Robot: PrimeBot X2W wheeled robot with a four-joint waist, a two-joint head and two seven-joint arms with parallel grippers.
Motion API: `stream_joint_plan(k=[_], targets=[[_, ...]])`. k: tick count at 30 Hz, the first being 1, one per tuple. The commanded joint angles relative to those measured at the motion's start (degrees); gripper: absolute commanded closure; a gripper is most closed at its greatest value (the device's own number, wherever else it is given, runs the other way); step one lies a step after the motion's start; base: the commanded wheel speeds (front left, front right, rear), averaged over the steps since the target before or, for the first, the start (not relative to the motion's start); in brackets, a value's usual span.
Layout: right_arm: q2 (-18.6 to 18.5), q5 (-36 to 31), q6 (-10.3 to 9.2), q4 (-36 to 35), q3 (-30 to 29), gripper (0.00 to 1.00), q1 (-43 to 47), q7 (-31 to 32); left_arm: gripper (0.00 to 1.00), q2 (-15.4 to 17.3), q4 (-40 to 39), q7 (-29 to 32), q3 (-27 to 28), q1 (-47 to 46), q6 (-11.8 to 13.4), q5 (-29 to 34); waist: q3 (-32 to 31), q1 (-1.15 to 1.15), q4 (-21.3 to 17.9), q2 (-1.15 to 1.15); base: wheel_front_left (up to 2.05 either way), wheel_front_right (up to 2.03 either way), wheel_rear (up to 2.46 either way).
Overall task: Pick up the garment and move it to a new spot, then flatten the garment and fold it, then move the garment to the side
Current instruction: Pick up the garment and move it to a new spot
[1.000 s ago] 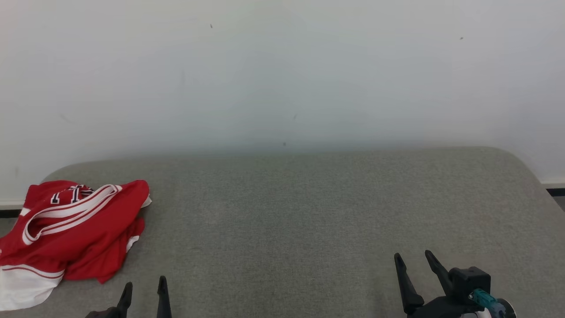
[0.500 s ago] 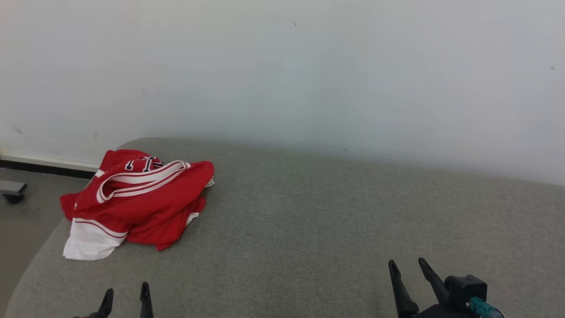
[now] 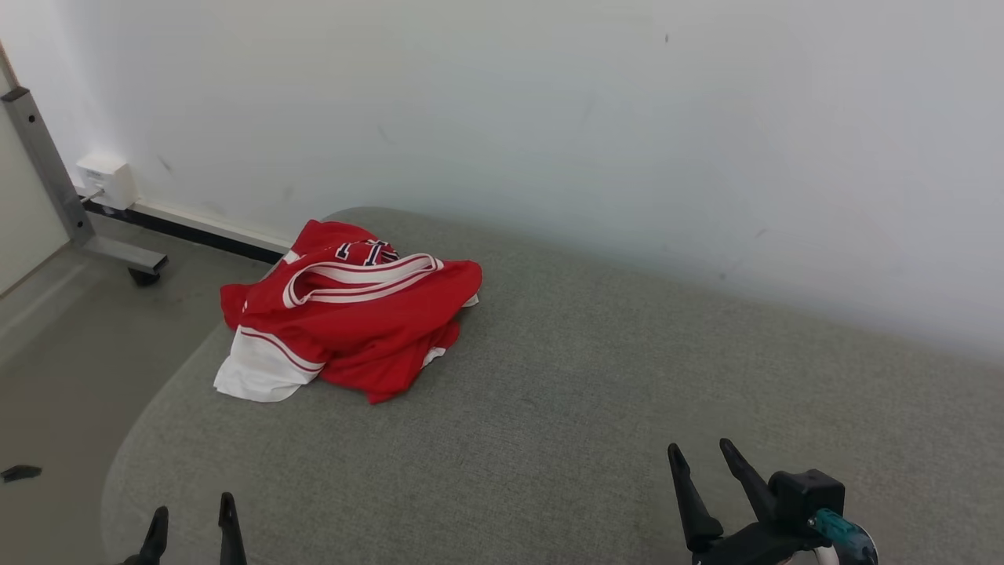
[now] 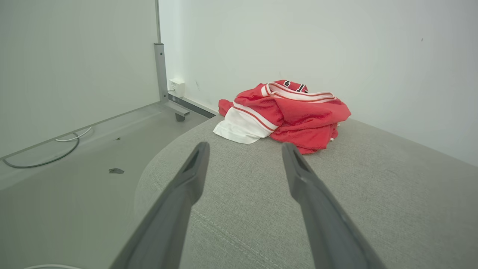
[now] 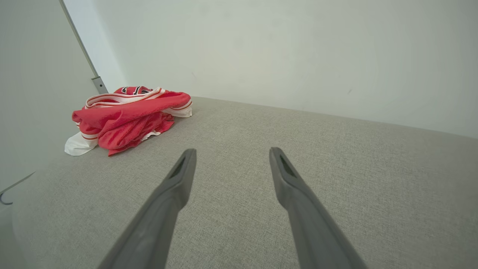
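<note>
A grey metal post [image 3: 47,169] stood on the floor at the far left, by the wall. The left gripper [image 3: 194,504] hung open and empty over the near left corner of the grey fabric-covered table [image 3: 549,392]. The crumpled red-and-white garment [image 3: 353,322] lay at the table's far left corner, well apart from both grippers. Further right, the right gripper [image 3: 700,446] was likewise spread open, holding nothing.

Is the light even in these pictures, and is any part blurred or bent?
Head view: soft, even light, no glare; the red garment is sharp, with a faint shadow under it. Left wrist view: wide-angle stretch makes the left gripper look oversized and slightly soft. Right wrist view: same stretch on the right gripper; the grey fabric surface looks crisp.
</note>
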Motion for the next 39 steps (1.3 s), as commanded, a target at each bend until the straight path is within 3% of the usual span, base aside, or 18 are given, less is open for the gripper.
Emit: stream_joint_plan(k=[1,18,25,30,35,39], targets=[[-0.14,0.32,-0.12,0.29,0.35,0.0,-0.84,-0.48,0.0,0.2,-0.59,-0.13,0.2,0.53,0.42,-0.27,1.32,0.0,1.42,0.0,0.0,0.0,0.0],[-0.13,1.1,-0.12,3.59,1.82,0.0,-2.89,-1.95,0.0,0.26,-2.09,1.19,-0.04,0.65,1.05,-1.56,1.89,0.0,1.94,0.0,0.0,0.0,0.0],[-0.13,0.48,-0.12,3.24,1.04,0.0,-1.86,-2.22,0.0,2.45,2.4,6.53,-1.03,-8.25,-2.09,-3.28,2.43,0.0,1.98,0.0,0.0,0.0,0.0],[-0.16,-1.83,-0.12,0.67,1.49,0.0,-2.95,-0.63,0.0,4.47,9.7,12.25,-0.47,-19.41,-5.41,-6.51,6.53,0.0,-0.92,0.0,0.0,0.0,0.0],[-0.18,-4.99,-0.12,-4.75,2.21,0.0,-5.74,2.17,0.0,5.19,17.07,15.6,4.17,-30.18,-9.1,-14.71,14.52,0.0,-6.03,0.0,0.0,0.0,0.0],[-0.19,-6.69,-0.12,-9.27,2.05,0.0,-7.44,4.14,0.0,5.84,20.78,19.14,8.74,-37.81,-9.93,-21.48,20.56,0.0,-9.2,0.0,0.0,0.0,0.0]])
